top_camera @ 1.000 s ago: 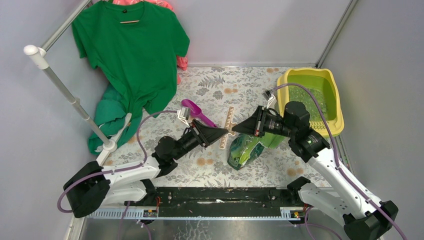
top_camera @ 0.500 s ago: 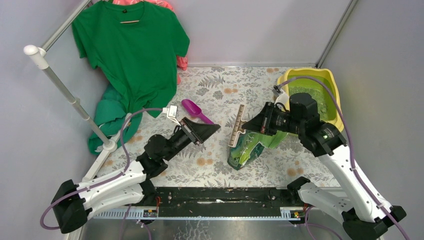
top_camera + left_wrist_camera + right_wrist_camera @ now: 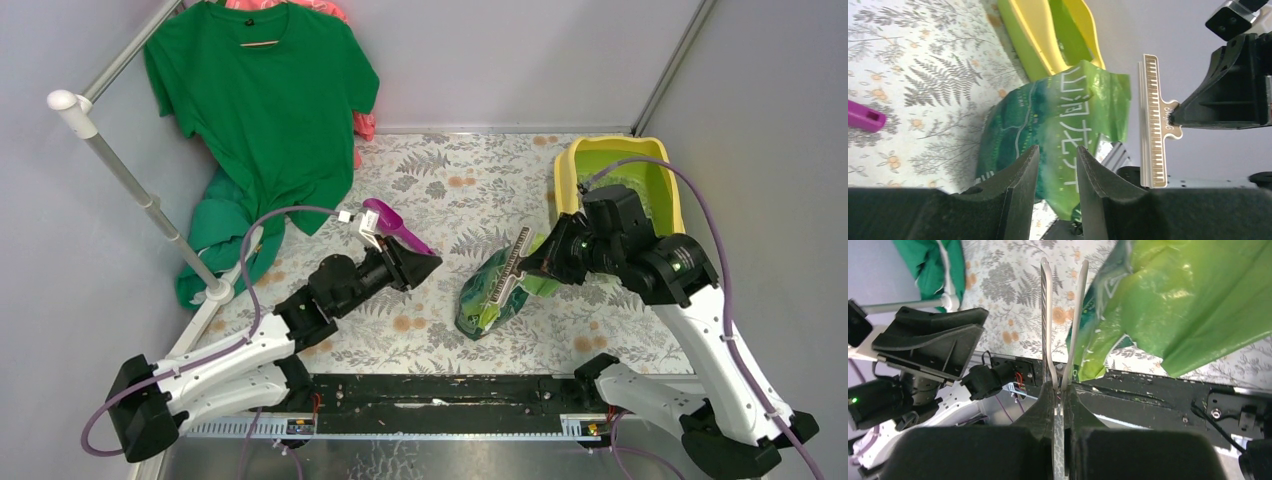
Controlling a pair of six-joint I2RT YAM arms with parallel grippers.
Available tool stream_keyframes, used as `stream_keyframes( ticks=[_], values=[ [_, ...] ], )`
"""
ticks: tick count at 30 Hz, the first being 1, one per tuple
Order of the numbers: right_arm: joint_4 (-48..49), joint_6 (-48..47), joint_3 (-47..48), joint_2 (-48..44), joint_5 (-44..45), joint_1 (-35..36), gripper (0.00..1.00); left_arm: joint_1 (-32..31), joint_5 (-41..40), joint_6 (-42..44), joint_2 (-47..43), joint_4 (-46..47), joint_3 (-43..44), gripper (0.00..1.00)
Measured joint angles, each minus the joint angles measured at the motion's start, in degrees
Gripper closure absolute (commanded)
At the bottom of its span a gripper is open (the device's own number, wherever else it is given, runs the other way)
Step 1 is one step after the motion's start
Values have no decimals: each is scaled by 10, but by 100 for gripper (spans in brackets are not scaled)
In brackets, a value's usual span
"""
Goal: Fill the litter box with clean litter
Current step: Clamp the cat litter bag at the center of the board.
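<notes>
Floral counter (image 3: 450, 180) from above: we see the yellow litter box (image 3: 562, 190) in its far right corner. Left wrist: our left pincer (image 3: 1055, 165) stands spread, empty, facing the green bag (image 3: 1048, 120). Right wrist: our right pincer (image 3: 1058, 397) pinches a toothed clip (image 3: 1046, 315).

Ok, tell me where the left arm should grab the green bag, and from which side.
Likely the thin, crumpled top edge of the bag, which looks raised off the table; its lower body stands upright and full. Come from the robot's left, where the left fingers stand open facing it. Keep clear of the clip in the right fingers.
</notes>
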Motion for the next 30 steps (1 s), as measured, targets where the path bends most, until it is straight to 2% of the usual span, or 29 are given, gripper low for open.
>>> stream_keyframes(
  ticks=[8, 16, 21, 26, 30],
  values=[
    [-45, 69, 19, 55, 60, 16, 100, 30, -2, 31, 2, 1, -32, 62],
    [-72, 168, 75, 135, 172, 169, 100, 58, 35, 35, 2, 20, -75, 63],
    [-120, 248, 131, 200, 257, 260, 100, 71, 64, 35, -3, 39, -96, 63],
    [-166, 319, 156, 201, 318, 314, 100, 80, 86, 35, -9, 56, -110, 64],
    [-184, 359, 146, 196, 338, 329, 100, 87, 102, 35, -9, 73, -117, 64]
  ],
)
